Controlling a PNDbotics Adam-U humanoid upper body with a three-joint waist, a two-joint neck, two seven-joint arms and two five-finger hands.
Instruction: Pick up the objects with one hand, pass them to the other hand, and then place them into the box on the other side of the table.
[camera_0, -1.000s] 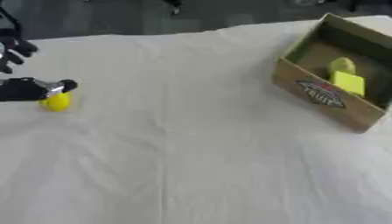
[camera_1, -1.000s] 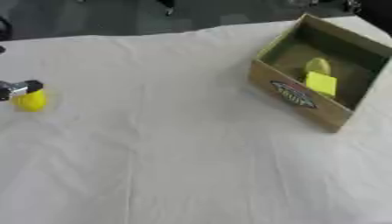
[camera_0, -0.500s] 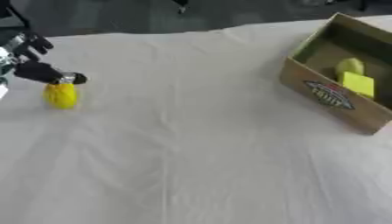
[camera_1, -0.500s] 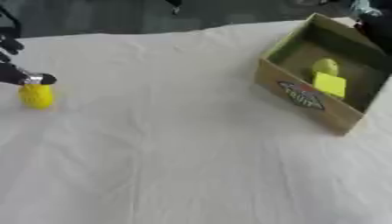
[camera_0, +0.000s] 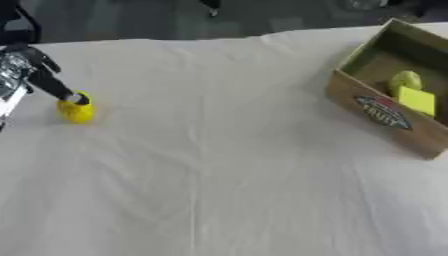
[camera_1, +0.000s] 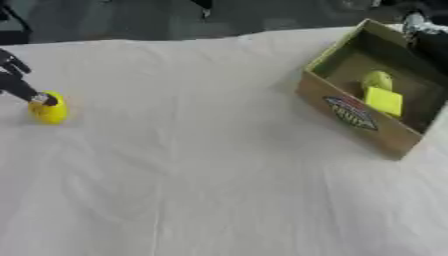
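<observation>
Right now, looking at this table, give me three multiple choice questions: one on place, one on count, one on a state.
1. Where is the cardboard box?
A. robot's left
B. robot's right
C. centre

2. How many yellow items lie inside the box?
A. none
B. two
C. five

3. What is the left hand doing?
A. its fingers touch the small yellow object
B. resting inside the box
C. holding the box

Answers: 1 B, it sits at the right edge. 2 B, a round piece and a square block. 3 A, a fingertip meets the object's top.

White-cloth table (camera_0: 219, 165): yellow obj (camera_0: 76, 110) left, cardboard box (camera_1: 350, 113) right.
</observation>
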